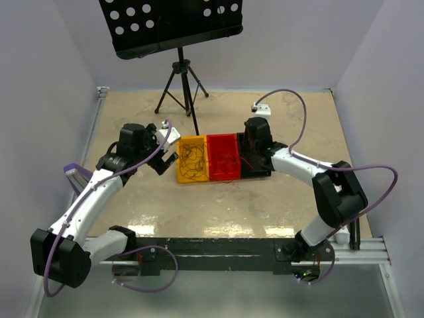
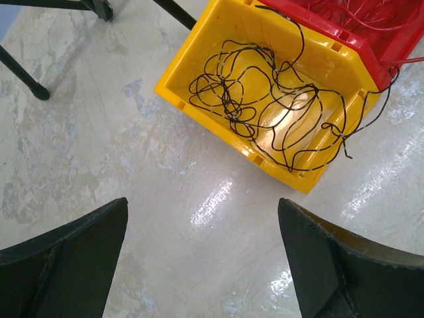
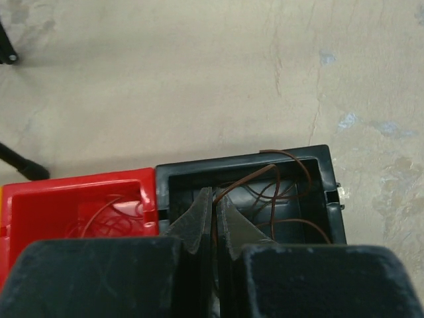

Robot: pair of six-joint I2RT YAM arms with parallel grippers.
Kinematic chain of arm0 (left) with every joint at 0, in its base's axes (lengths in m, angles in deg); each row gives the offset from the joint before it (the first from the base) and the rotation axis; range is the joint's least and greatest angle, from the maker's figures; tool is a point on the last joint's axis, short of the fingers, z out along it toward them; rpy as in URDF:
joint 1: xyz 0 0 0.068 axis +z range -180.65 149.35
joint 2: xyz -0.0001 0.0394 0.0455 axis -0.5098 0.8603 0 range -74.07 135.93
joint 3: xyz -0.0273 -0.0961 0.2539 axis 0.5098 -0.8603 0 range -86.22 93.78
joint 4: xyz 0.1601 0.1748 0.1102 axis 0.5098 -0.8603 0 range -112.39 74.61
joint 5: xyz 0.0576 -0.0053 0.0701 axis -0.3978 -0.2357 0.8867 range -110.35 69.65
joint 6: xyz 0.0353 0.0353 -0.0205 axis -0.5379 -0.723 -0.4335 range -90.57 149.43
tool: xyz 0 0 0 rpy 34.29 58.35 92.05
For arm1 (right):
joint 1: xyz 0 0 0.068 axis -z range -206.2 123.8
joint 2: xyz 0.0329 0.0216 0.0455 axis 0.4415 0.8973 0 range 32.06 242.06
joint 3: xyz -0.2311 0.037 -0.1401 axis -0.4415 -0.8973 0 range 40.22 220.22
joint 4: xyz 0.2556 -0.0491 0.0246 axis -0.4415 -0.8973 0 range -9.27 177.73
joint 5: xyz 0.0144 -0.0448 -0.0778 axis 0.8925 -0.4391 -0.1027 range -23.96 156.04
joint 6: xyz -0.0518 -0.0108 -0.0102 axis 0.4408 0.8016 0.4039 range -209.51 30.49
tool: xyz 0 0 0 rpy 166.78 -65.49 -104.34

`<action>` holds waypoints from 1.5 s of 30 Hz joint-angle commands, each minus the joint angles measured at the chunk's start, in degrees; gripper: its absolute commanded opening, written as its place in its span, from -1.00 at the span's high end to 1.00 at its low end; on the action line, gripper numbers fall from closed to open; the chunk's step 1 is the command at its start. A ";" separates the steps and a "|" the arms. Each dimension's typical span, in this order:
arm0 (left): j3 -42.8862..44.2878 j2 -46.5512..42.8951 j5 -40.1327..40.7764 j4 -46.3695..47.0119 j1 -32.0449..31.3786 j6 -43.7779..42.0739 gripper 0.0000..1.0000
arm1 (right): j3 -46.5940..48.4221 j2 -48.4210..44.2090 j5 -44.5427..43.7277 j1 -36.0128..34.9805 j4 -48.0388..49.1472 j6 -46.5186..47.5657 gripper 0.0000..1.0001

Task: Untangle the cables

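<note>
While shut at black bin (image 3: pixel 322 156) rim, R tool (image 3: pixel 213 200); L tool (image 2: pixel 202 204) agape over floor (image 2: pixel 86 132).

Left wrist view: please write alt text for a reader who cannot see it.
A yellow bin holding tangled thin black wire sits on a beige table, a red bin with red wires beside it. The open left gripper frames the bottom edge.

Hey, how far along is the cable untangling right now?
Done: colours look separated, with black wires in the yellow bin, red wires in the red bin and brown wires in the black bin. In hand: right gripper shut over the black bin, a brown strand at its tips, grip unclear; left gripper open, empty. Left: the black bunch looks knotted, one strand over the rim.
</note>
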 commanded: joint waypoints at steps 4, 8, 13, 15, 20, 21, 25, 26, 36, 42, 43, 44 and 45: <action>0.61 2.47 0.85 2.25 1.17 3.31 -1.00 | 2.09 4.93 6.36 1.98 -3.14 -5.85 1.00; 0.70 1.86 1.64 2.42 1.44 3.40 -1.00 | 1.12 6.52 7.85 2.16 -2.97 -7.61 1.00; 1.40 1.59 2.52 2.77 1.61 4.71 -1.00 | 2.35 6.00 8.20 2.16 -4.29 -7.79 0.95; 2.02 1.94 2.61 2.86 1.79 5.67 -1.00 | 3.92 4.33 8.38 2.16 -6.13 -7.53 0.56; 3.25 3.87 4.54 3.12 2.67 8.05 -1.00 | 8.67 -2.26 7.68 2.16 -12.54 -6.65 -0.28; 4.12 4.31 4.54 2.69 3.02 8.23 -1.00 | 9.20 -3.66 7.59 2.16 -13.51 -6.47 -0.36; 6.23 5.20 4.46 1.28 4.34 9.46 -1.00 | 10.00 -8.59 7.77 2.16 -16.76 -6.03 -0.71; 6.50 5.11 4.37 1.02 4.51 9.63 -1.00 | 10.26 -9.81 8.03 2.16 -17.38 -5.86 -0.72; 9.31 3.97 3.84 -0.92 4.95 10.86 -1.00 | 12.55 -18.52 10.58 2.16 -22.05 -5.51 -0.75; 9.40 3.79 4.37 -0.48 5.48 11.48 -1.00 | 14.65 -18.44 10.05 3.82 -22.22 -3.84 -0.82; 9.31 3.97 4.28 -0.31 5.83 11.66 -1.00 | 14.66 -18.44 10.49 4.52 -21.44 -3.05 -0.84; 9.23 4.05 4.11 -0.22 6.18 11.66 -1.00 | 14.92 -18.35 10.58 5.40 -20.99 -2.35 -0.85; 9.14 4.32 4.02 0.04 6.71 11.74 -1.00 | 15.27 -18.18 10.58 6.19 -20.73 -1.82 -0.87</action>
